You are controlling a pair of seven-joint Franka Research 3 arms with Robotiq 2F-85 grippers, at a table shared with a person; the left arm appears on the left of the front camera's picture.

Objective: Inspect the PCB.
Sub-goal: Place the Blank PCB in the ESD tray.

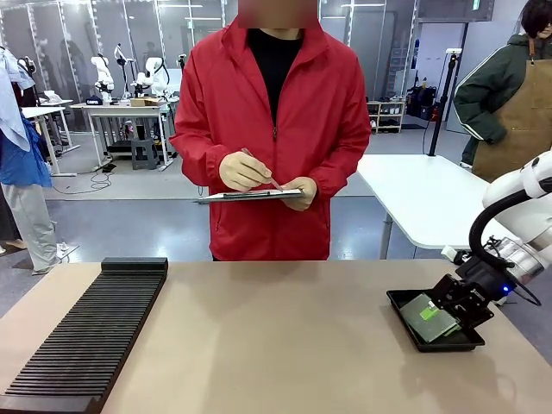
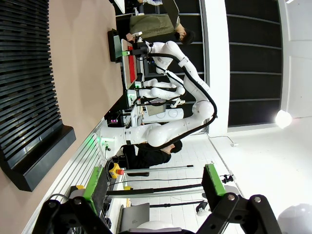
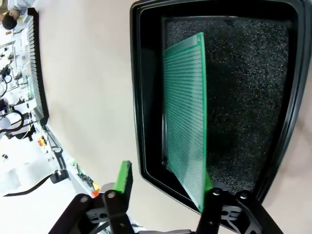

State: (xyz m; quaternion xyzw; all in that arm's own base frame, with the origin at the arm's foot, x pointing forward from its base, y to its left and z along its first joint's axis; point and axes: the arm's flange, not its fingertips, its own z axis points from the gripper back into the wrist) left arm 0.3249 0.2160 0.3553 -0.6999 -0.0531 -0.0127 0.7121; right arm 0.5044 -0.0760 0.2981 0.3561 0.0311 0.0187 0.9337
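The PCB [image 3: 185, 117] lies in the black tray [image 3: 287, 97]. My right gripper [image 3: 168, 187] hangs over the tray's near end, fingers wide, holding nothing. My left gripper [image 2: 151, 187] is wide too. Judging by this, the placing step is done; next I lift clear.

No readable text, label, brand or number stands on anything here.

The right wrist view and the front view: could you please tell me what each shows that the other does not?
Right wrist view alone: the PCB's dotted grid and the tray's foam lining. Front view alone: a person writing on a clipboard. Shared: the PCB lying in the tray, the right gripper over it with jaws open.
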